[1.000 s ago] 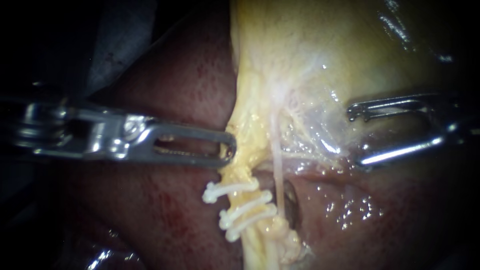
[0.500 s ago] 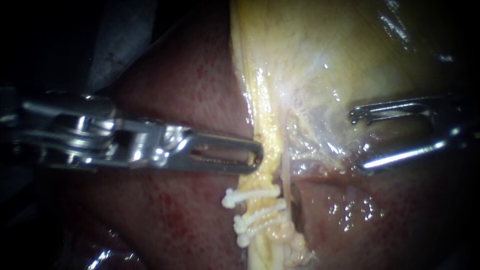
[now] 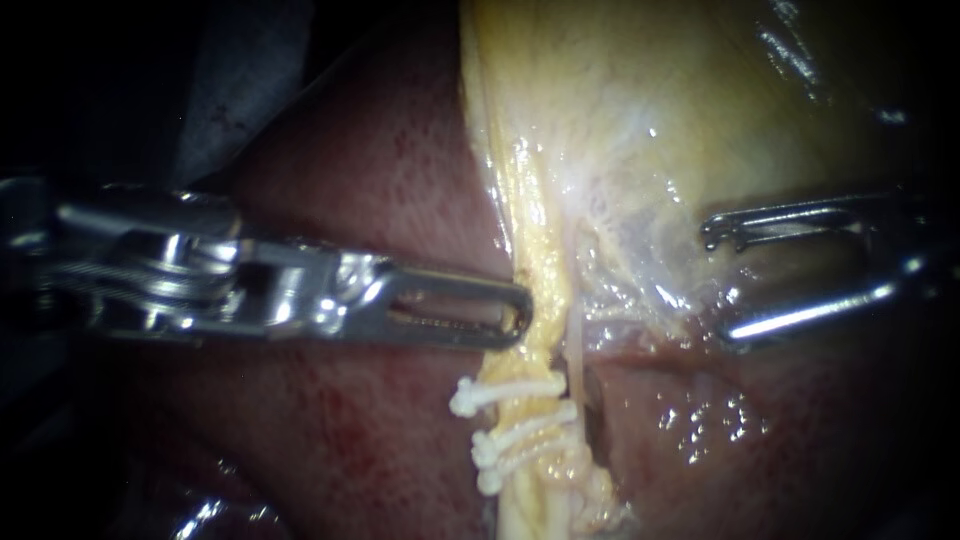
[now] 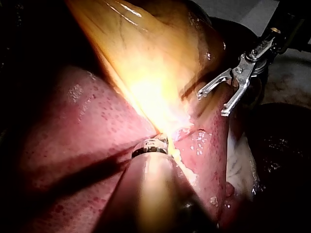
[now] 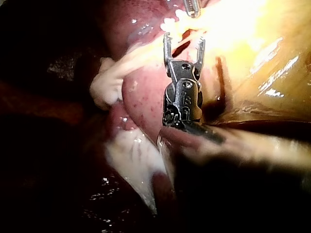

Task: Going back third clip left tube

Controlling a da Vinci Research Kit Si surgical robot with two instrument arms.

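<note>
Ground: liver [image 3: 380,200], dark red and wet; gallbladder [image 3: 620,90] above it.
Left tube [image 3: 540,250]: yellow, runs down from the gallbladder.
Clips [image 3: 515,425]: three, white, close together across the left tube.
Left instrument [image 3: 520,312]: tip against the tube just above the clips; grip cannot be told.
Right instrument [image 3: 715,282]: jaws apart, empty, well right of the clips.

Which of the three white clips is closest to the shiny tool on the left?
The uppermost clip, alone just below the left instrument; the other two clips sit together farther down the left tube.
</note>
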